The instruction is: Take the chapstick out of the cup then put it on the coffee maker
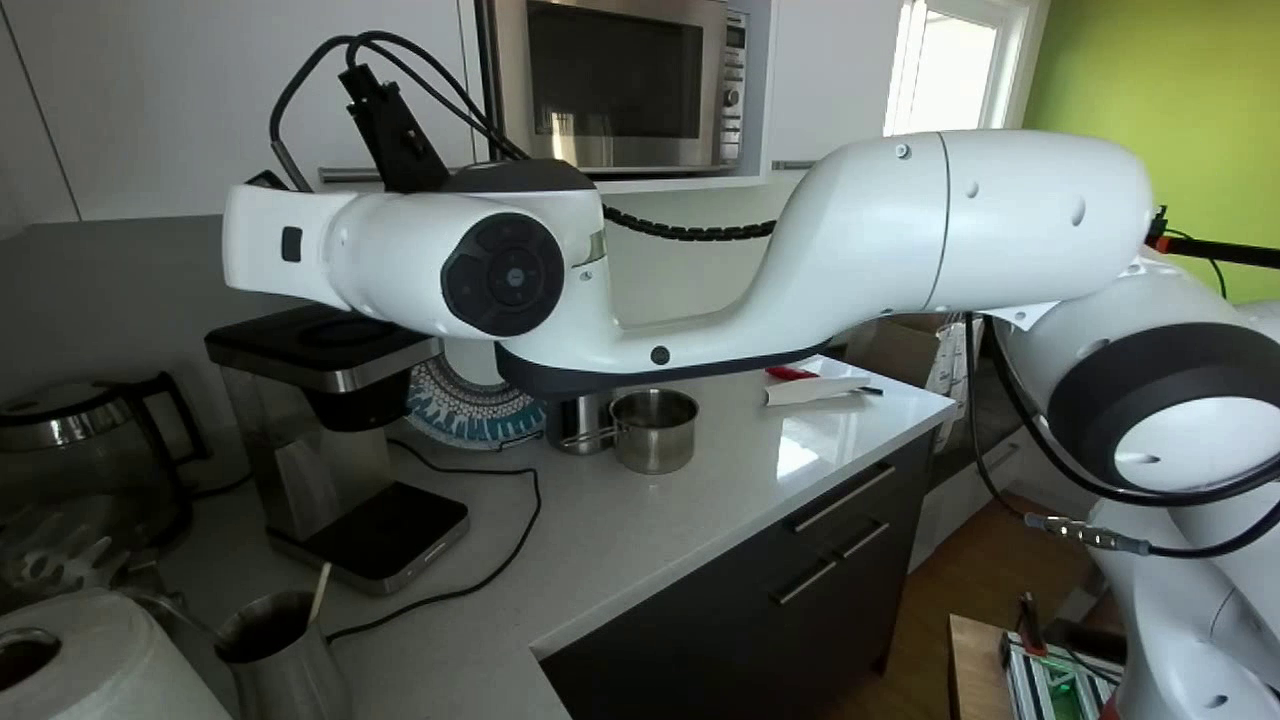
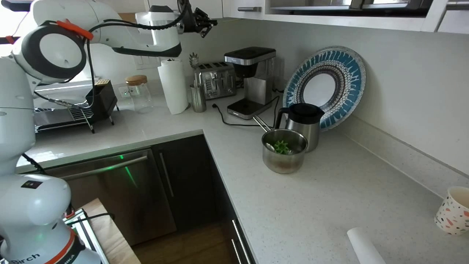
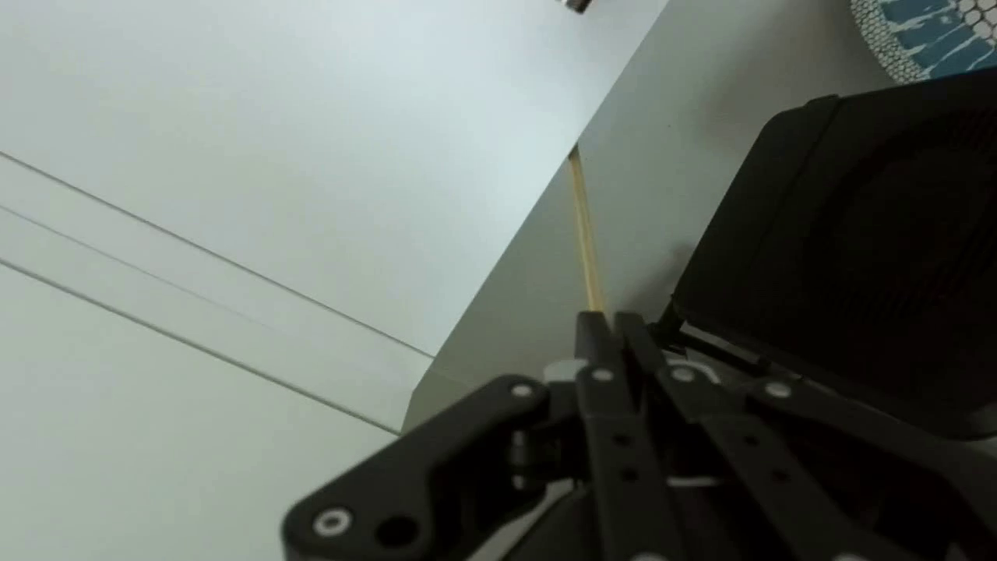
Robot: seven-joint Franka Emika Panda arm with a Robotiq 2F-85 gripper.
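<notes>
The gripper (image 3: pixel 611 319) is seen in the wrist view with its tips nearly together, whether anything is held between them not clear; the coffee maker (image 3: pixel 864 257) is shown to their right. The metal cup (image 2: pixel 453 212), taken to be the task's, is found in an exterior view by the paper towel roll on the countertop (image 2: pixel 329 212). The chapstick cannot be made out, nor whether it is in the cup or out of it; its long axis cannot be told, and placing it on the coffee maker is judged necessary

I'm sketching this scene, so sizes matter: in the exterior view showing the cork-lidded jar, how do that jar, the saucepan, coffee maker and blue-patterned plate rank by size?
By apparent size, largest first:
blue-patterned plate
coffee maker
saucepan
cork-lidded jar
</notes>
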